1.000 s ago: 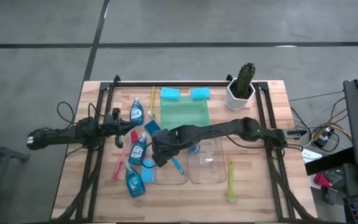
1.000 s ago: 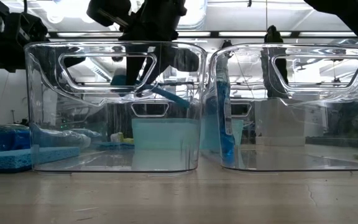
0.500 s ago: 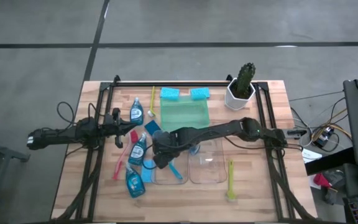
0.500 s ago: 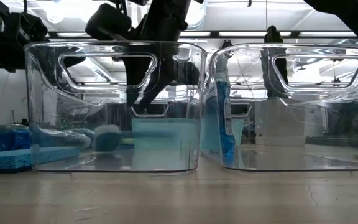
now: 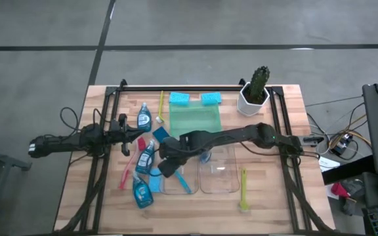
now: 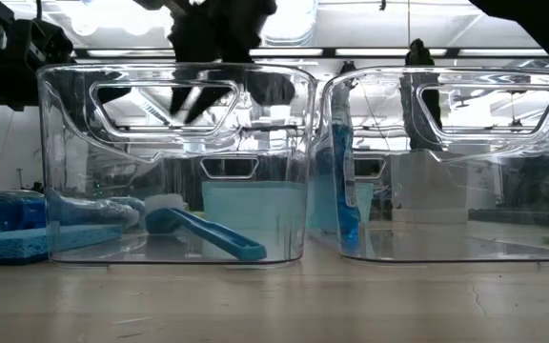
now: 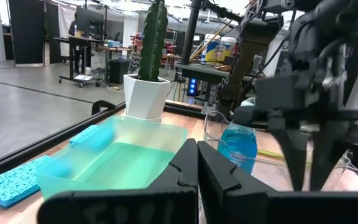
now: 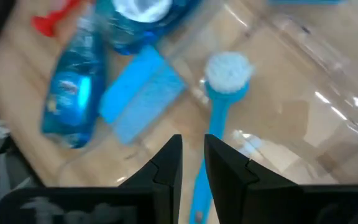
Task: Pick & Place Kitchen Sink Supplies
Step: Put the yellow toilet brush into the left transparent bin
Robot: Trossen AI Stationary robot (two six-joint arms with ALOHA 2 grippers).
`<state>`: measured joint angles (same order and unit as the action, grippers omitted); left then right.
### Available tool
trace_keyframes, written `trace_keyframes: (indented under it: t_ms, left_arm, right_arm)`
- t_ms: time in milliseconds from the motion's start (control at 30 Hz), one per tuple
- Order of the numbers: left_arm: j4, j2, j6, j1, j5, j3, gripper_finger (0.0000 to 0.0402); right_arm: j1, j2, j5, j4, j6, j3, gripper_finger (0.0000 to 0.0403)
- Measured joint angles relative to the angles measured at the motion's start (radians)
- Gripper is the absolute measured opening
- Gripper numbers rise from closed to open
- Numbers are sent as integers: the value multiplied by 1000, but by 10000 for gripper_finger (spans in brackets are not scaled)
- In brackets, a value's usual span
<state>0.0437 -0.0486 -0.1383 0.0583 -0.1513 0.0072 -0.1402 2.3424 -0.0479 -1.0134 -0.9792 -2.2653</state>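
A blue long-handled brush (image 6: 203,230) lies on the floor of the left clear bin (image 5: 179,190); it also shows in the right wrist view (image 8: 219,93). My right gripper (image 8: 193,155) hangs open and empty above that bin (image 6: 213,38). My left gripper (image 7: 197,163) is shut and empty at the table's left (image 5: 125,136). Three bottles of blue liquid (image 5: 144,118) (image 5: 145,157) (image 5: 141,192), blue sponges (image 5: 180,98) (image 5: 211,98) (image 5: 155,177), yellow-green brushes (image 5: 161,108) (image 5: 243,190) and a red-pink brush (image 5: 127,174) lie on the table.
A second clear bin (image 5: 218,174) stands right of the first, with a blue bottle (image 6: 343,181) at its left wall. A green tray (image 5: 195,120) lies behind the bins. A cactus in a white pot (image 5: 254,92) stands at the far right.
My right gripper has let go of the blue brush and gone up out of the left bin. The brush, held slanted a second ago, has dropped and now lies flat on the bin's floor.
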Motion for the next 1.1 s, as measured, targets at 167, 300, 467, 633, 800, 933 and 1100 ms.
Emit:
trace_keyframes:
  t_ms: [167, 300, 467, 633, 800, 933, 1100]
  left_arm:
    - [0, 0, 0, 0, 0, 0, 0]
    - [0, 0, 0, 0, 0, 0, 0]
    - [0, 0, 0, 0, 0, 0, 0]
    - [0, 0, 0, 0, 0, 0, 0]
    - [0, 0, 0, 0, 0, 0, 0]
    - [0, 1, 0, 0, 0, 0, 0]
    - [-1, -1, 0, 0, 0, 0, 0]
  right_arm:
    - [7, -1, -108, -31, 25, -91, 69]
    - [21, -35, -251, -58, 17, -85, 68]
    - [35, -85, -447, -189, 52, -86, 60]
    - [33, -135, -495, -397, 183, -86, 53]
    - [31, -172, -468, -566, 227, -84, 53]
    - [-13, -213, -444, -557, 217, -78, 53]
    - [-59, -245, -393, -558, 131, -73, 53]
